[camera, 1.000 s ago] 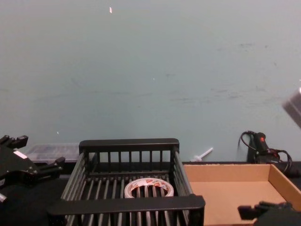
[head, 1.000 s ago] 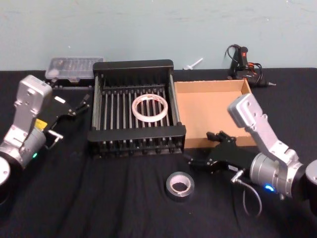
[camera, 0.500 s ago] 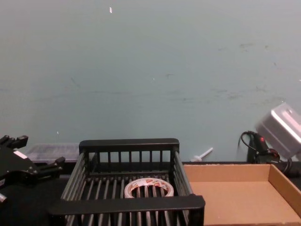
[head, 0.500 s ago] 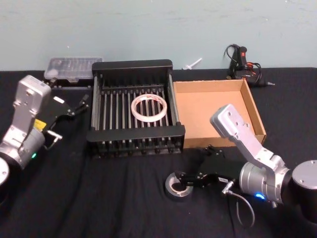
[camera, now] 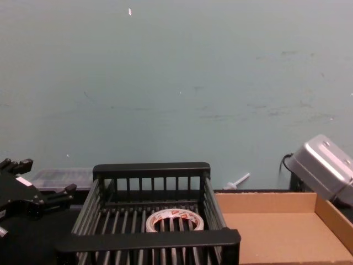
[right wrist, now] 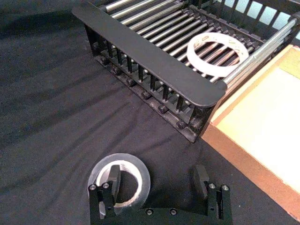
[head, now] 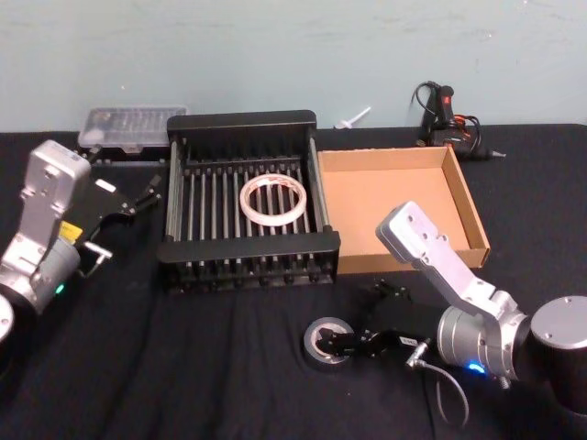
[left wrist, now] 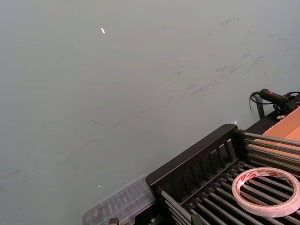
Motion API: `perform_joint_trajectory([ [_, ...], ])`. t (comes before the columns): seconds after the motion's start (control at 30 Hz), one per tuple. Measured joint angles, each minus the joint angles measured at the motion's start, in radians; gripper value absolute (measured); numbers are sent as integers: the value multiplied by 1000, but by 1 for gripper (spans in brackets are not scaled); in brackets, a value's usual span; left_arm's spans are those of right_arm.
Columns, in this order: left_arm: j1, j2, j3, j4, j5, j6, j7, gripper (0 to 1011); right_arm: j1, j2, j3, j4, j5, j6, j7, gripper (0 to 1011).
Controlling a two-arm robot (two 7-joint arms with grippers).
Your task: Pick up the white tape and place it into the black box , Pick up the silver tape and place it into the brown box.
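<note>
Right tool [right wrist: 158, 185] finger hides silver tape [right wrist: 120, 183] core.

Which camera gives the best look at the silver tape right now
The right wrist view: the silver tape lies close on the black cloth, with one finger of the open right gripper over its core. The head view shows it smaller, partly behind that gripper.

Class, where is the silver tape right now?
In the head view, the silver tape lies on the black cloth, in front of the black box, with the open right gripper at it.
</note>
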Motion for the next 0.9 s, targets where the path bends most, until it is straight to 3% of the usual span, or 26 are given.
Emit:
perform_joint_trajectory([
  [0.9,0,0,0,0,0,0,0,1001,20,-13,-18,26,-18,17,8,1002],
])
